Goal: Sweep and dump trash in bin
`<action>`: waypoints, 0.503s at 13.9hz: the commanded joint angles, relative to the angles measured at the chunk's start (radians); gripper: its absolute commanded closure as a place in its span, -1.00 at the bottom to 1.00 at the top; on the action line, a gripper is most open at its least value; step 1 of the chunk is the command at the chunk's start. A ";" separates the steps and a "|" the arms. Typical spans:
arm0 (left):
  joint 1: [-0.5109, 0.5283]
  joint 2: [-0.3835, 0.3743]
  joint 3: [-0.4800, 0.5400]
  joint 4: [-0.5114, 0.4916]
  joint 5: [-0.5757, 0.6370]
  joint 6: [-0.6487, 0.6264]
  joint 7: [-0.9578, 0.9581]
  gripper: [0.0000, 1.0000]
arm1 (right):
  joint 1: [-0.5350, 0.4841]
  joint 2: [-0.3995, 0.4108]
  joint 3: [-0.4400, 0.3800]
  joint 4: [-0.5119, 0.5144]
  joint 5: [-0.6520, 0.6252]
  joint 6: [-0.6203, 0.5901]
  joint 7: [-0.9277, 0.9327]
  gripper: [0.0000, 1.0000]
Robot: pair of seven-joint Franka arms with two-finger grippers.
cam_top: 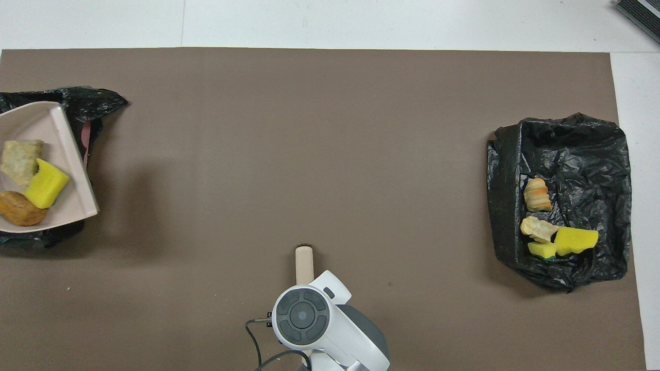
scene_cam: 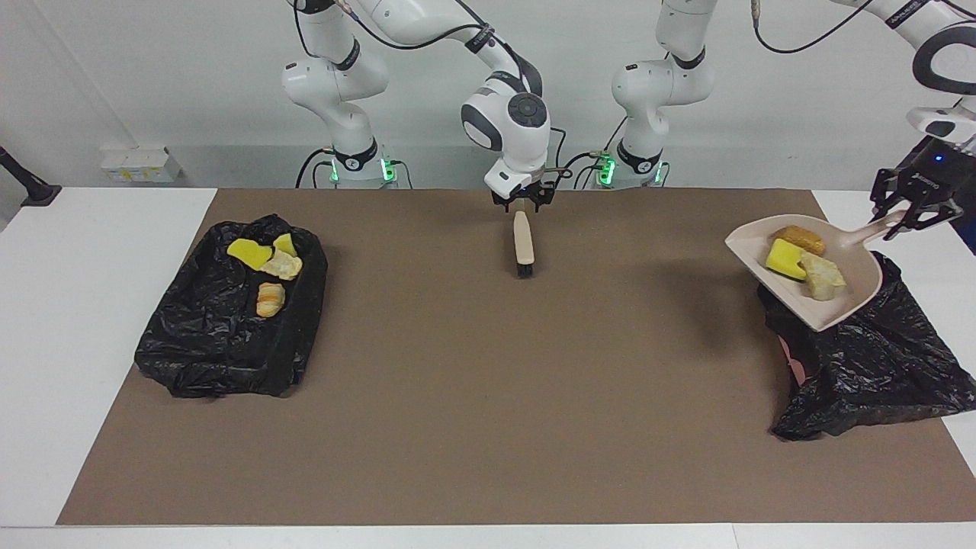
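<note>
The beige dustpan (scene_cam: 854, 299) (cam_top: 36, 118) hangs tilted over the black-bagged bin (scene_cam: 877, 366) (cam_top: 98, 100) at the left arm's end of the table. My left gripper (scene_cam: 911, 207) is shut on its handle. Three pieces of trash ride in the pan: a yellow sponge (scene_cam: 785, 258) (cam_top: 45, 184), a brown bread-like piece (scene_cam: 798, 238) (cam_top: 19, 208) and a pale stone-like lump (scene_cam: 825, 276) (cam_top: 20, 161). The beige brush (scene_cam: 523, 242) (cam_top: 303, 263) lies on the brown mat, bristles pointing away from the robots. Just above its handle end, my right gripper (scene_cam: 522, 200) stands open.
A black-lined tray (scene_cam: 206, 343) (cam_top: 577, 149) at the right arm's end holds several more lumps (scene_cam: 267, 267) (cam_top: 541, 226). The brown mat (scene_cam: 488, 396) covers the table between tray and bin. My right arm's wrist (cam_top: 304, 314) hides the brush's handle end from overhead.
</note>
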 commanded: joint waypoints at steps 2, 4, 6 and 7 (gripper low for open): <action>0.134 0.177 -0.017 0.279 -0.031 -0.097 0.038 1.00 | -0.014 -0.020 -0.053 0.045 -0.081 0.006 0.001 -1.00; 0.158 0.242 -0.036 0.379 0.044 -0.095 0.094 1.00 | -0.018 -0.022 -0.123 0.084 -0.145 0.006 -0.006 -1.00; 0.158 0.274 -0.074 0.431 0.156 -0.069 0.114 1.00 | -0.028 -0.045 -0.215 0.107 -0.179 0.000 -0.070 -1.00; 0.152 0.279 -0.080 0.433 0.200 -0.043 0.119 1.00 | -0.029 -0.063 -0.278 0.110 -0.181 -0.001 -0.128 -1.00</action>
